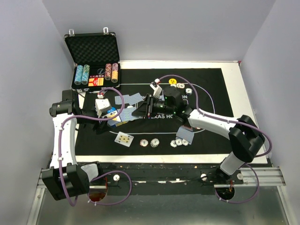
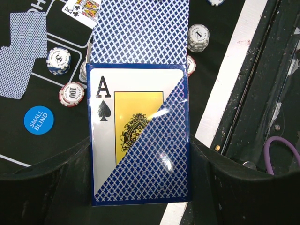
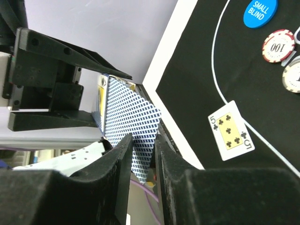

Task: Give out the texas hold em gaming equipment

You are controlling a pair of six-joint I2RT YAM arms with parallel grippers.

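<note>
My left gripper point(image 2: 140, 180) is shut on a blue deck box point(image 2: 140, 140) printed with an ace of spades, held above the mat's left side point(image 1: 114, 116). A blue-backed card point(image 2: 140, 33) sticks out of the box's far end. My right gripper point(image 3: 143, 154) reaches in from the right point(image 1: 140, 109). Its jaws stand narrowly apart on either side of that card's corner point(image 3: 133, 112), with a gap still showing. Lying on the mat are a five of clubs point(image 3: 231, 130), a face-up king point(image 2: 82, 9), a blue small-blind button point(image 2: 39, 120) and chips point(image 2: 71, 93).
The black mat point(image 1: 211, 93) covers the table. An open metal case point(image 1: 93, 61) with chip stacks stands at the back left. More blue-backed cards point(image 1: 185, 136) and chips point(image 1: 149, 142) lie along the mat's near edge, and a yellow button point(image 1: 172, 81) lies at the back.
</note>
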